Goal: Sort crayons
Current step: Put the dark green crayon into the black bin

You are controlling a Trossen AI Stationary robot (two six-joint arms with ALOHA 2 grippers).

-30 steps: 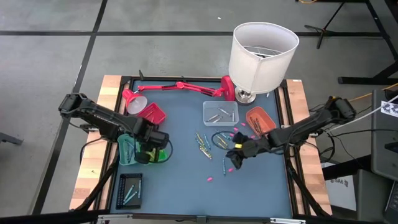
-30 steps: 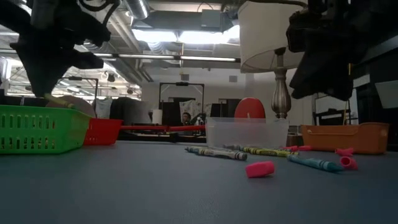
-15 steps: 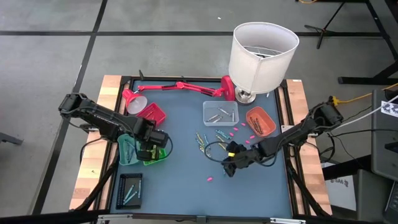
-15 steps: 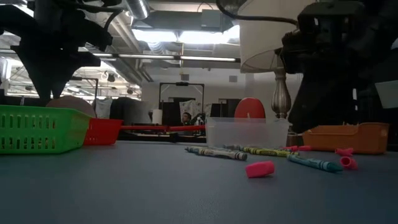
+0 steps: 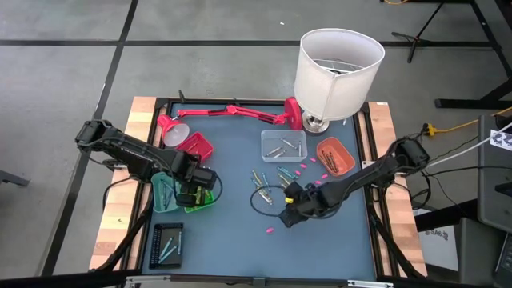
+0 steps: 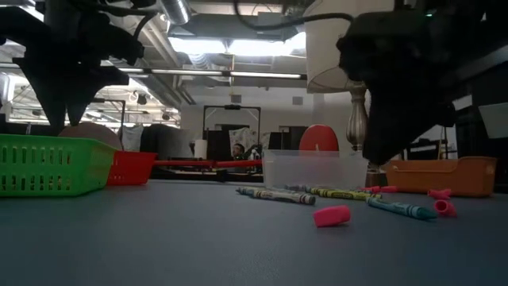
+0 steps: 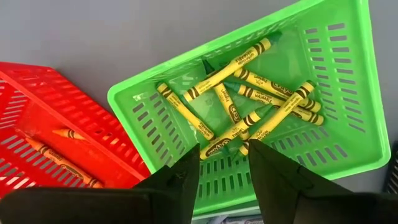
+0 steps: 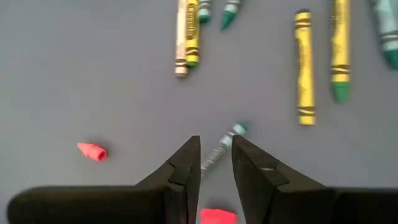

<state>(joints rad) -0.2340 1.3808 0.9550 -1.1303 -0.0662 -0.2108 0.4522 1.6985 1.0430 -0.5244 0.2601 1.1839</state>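
My left gripper (image 5: 192,192) (image 7: 224,168) hangs open above the green tray (image 7: 124,99), pointing down, with nothing between its fingers. In that tray lie several yellow and green crayons (image 7: 236,112). My right gripper (image 5: 288,214) (image 8: 216,163) slants down near the table's middle. Its fingers stand open on either side of a grey-green crayon (image 8: 227,140) that lies on the mat, and I see no touch. More loose crayons (image 5: 262,186) (image 8: 303,68) lie just beyond it, flat on the mat.
The red tray (image 7: 37,124) beside the green one holds orange crayons (image 7: 62,163). A clear tray (image 5: 283,146), an orange tray (image 5: 334,155), a white-shaded lamp (image 5: 336,68) and a red desk lamp (image 5: 232,112) stand at the back. Pink bits (image 8: 92,151) dot the mat. A black tray (image 5: 166,242) sits near left.
My right gripper has gone toward the table's left and near edges, sinking a little and tipping further down. It now stands over the grey-green crayon. My left gripper has stayed above the green tray and opened its fingers.
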